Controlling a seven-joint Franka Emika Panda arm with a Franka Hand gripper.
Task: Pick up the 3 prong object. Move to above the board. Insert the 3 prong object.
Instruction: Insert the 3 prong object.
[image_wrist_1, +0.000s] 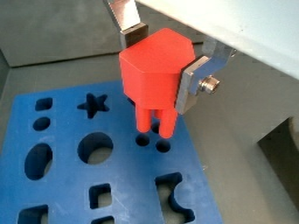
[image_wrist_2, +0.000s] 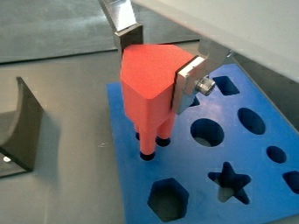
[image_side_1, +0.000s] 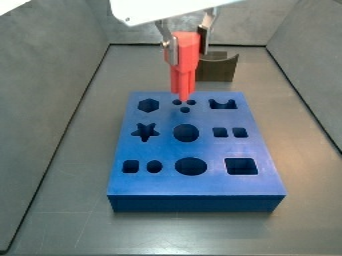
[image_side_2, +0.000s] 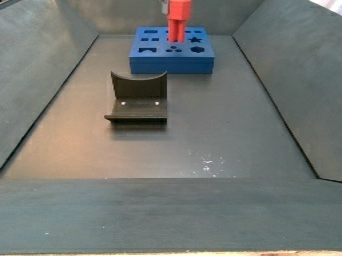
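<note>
The red-orange 3 prong object (image_wrist_1: 158, 74) is being held clamped in the end effector (image_wrist_1: 163, 52), directly above the blue board (image_wrist_1: 70, 166). Its legs are being brought to small round holes (image_wrist_1: 153, 143). Insertion appears under way; straight lowering is called for next.

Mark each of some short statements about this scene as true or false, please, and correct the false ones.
1. The gripper holds the 3 prong object between its fingers. True.
2. The legs of the 3 prong object point down at small holes in the board. True.
3. The 3 prong object lies flat on the grey floor. False: it is upright over the board, held by the gripper.
4. The fixture stands on top of the board. False: it stands on the floor, apart from the board.
</note>
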